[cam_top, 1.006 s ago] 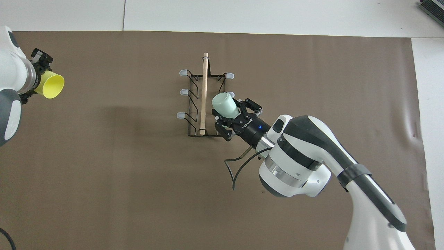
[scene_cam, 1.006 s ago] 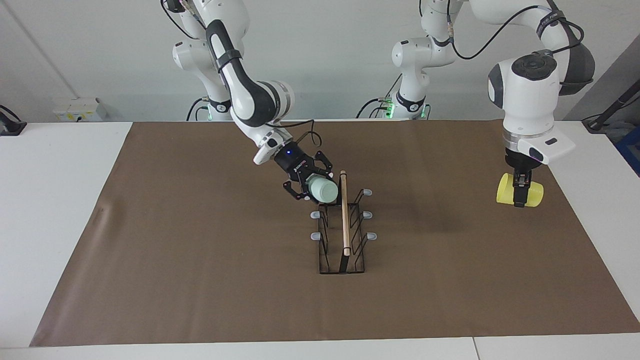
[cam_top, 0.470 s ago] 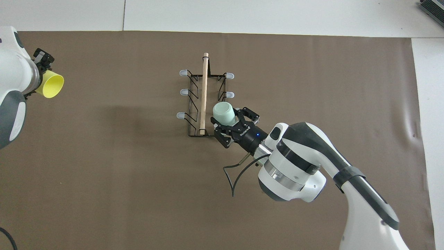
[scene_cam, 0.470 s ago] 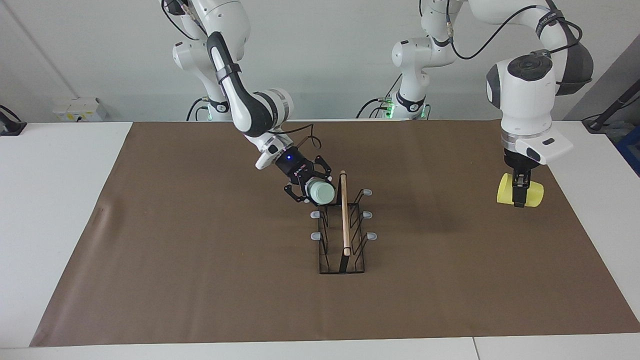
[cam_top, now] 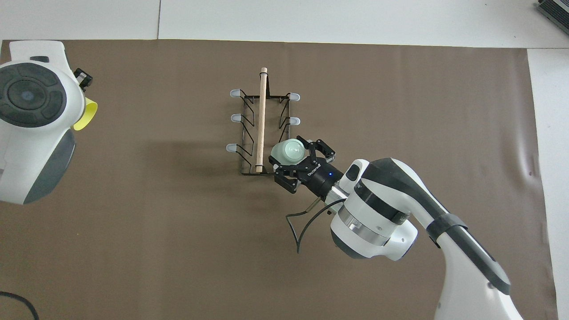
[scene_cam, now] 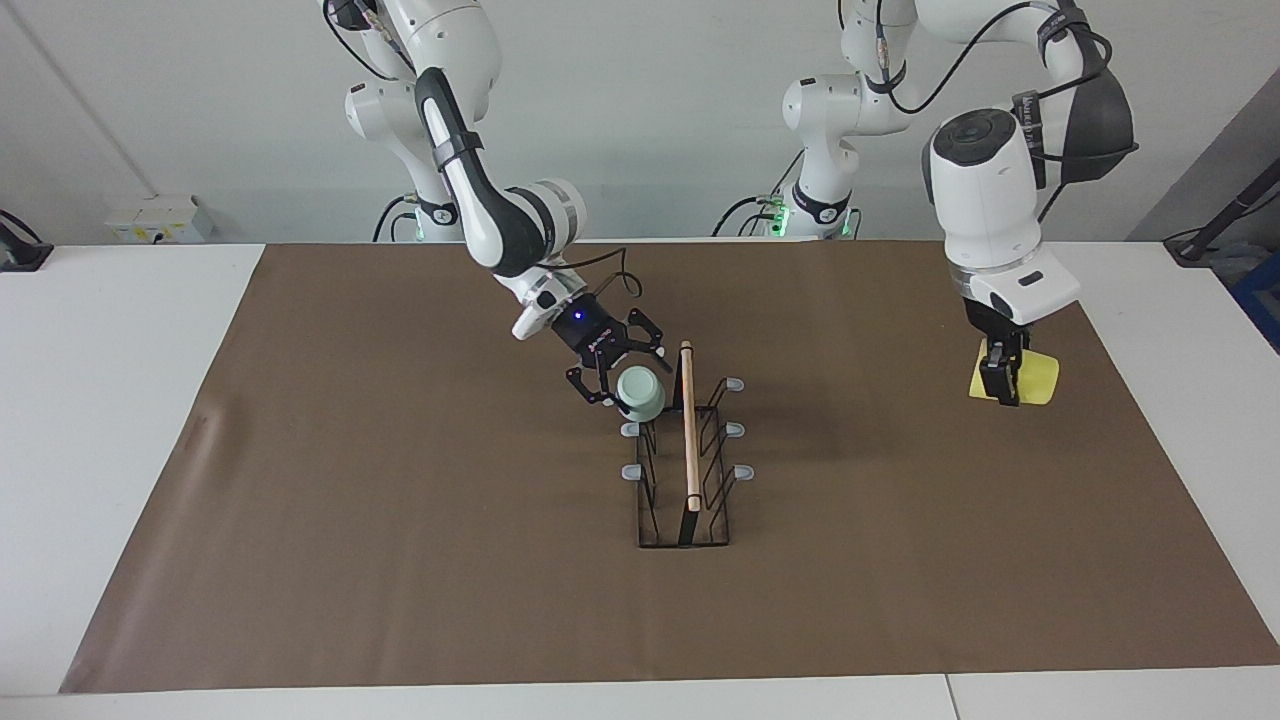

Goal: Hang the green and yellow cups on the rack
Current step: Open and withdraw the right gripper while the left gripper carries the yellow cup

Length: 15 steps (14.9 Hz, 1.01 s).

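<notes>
Left end effector (scene_cam: 1003, 385) clamping yellow cup (scene_cam: 1040, 378); right end effector (scene_cam: 625, 375) tilted rackside (grip unclear)

The pale mint-green tapered plastic cup (scene_cam: 640, 391) at the right gripper's (scene_cam: 622, 383) fingertips looks smooth with a soft sheen. Just beside that claw, the black wire rack (scene_cam: 683, 470) is thin matt metal, topped by a smooth light wooden rod (scene_cam: 688, 425). The bright yellow plastic cup (scene_cam: 1035, 379) in the left gripper (scene_cam: 1000, 385) is smooth. The brown table mat (scene_cam: 400, 560) looks matt, like paper.
</notes>
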{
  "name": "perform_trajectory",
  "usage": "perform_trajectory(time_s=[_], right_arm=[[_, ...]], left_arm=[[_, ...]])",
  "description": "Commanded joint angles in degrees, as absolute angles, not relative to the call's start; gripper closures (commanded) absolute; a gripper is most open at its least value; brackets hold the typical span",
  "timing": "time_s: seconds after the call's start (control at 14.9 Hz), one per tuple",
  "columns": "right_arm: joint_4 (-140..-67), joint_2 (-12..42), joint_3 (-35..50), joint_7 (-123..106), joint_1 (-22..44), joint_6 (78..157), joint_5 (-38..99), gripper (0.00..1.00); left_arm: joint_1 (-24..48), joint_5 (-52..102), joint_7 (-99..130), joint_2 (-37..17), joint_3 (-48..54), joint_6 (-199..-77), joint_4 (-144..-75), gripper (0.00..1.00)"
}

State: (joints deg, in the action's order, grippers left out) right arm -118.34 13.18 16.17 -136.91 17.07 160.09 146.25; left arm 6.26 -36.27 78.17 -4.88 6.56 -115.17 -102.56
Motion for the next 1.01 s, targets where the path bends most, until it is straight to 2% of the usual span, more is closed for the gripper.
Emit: perform_trajectory(time_s=[0.0, 0.4, 0.74, 0.94], right_arm=[[-117.34, 9.94, 16.52, -139.57, 16.7, 165.83, 151.53, 0.0], [-112.59, 6.33, 16.61, -138.95, 16.26, 179.64, 147.41, 0.0], [-112.41, 6.33, 16.52, -139.22, 13.54, 178.77, 132.75, 0.0], [-112.24, 6.42, 16.52, -139.13, 12.14, 175.18, 120.19, 0.0]], left_arm=[[10.1, -40.42, 81.9, -2.55, 5.8, -111.1, -104.5, 1.0], [19.75, -46.93, 93.58, -3.86, 5.8, -102.32, -103.89, 1.0], [25.13, -49.48, 100.63, -5.36, 5.8, -96.42, -103.27, 1.0], [26.01, -49.75, 103.52, -5.89, 5.8, -95.71, -103.27, 1.0]])
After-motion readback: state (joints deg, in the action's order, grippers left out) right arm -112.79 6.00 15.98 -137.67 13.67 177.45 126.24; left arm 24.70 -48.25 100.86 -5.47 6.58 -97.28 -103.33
